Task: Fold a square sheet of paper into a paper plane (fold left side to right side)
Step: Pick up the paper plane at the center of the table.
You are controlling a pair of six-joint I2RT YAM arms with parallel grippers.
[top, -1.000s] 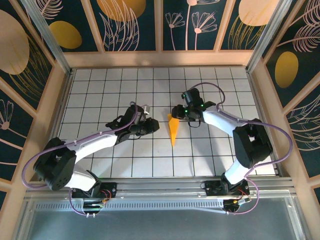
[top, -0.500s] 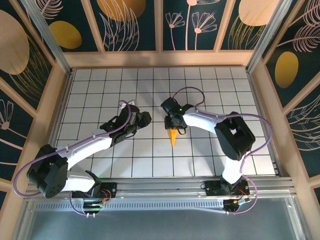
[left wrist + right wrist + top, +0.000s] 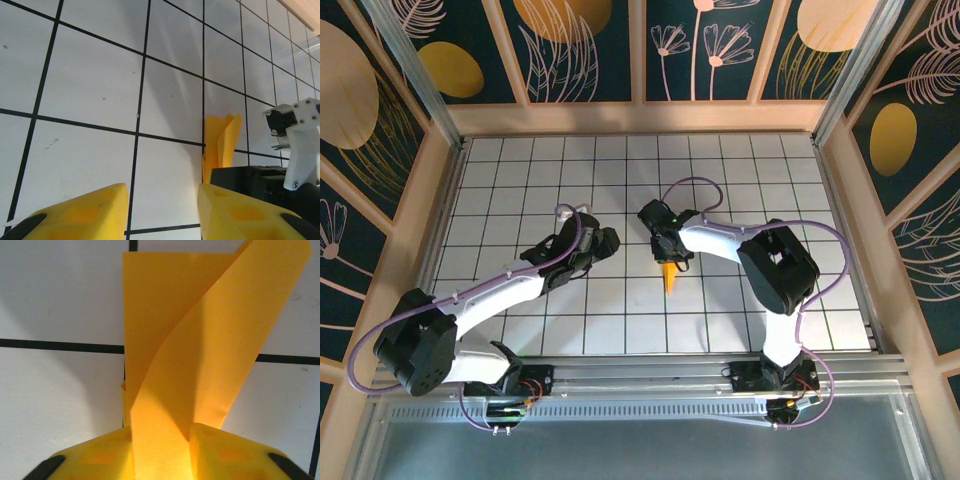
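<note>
Counted on the one table (image 3: pixel 520 180): one paper plane (image 3: pixel 668 280), one left gripper (image 3: pixel 611 239), one right gripper (image 3: pixel 162 450).

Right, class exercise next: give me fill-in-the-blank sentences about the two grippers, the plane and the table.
1. The gripper pinching the plane belongs to the ___ arm.
2. The left gripper holds ___.
3. The table is marked with a black ___.
Missing words: right; nothing; grid.
</note>
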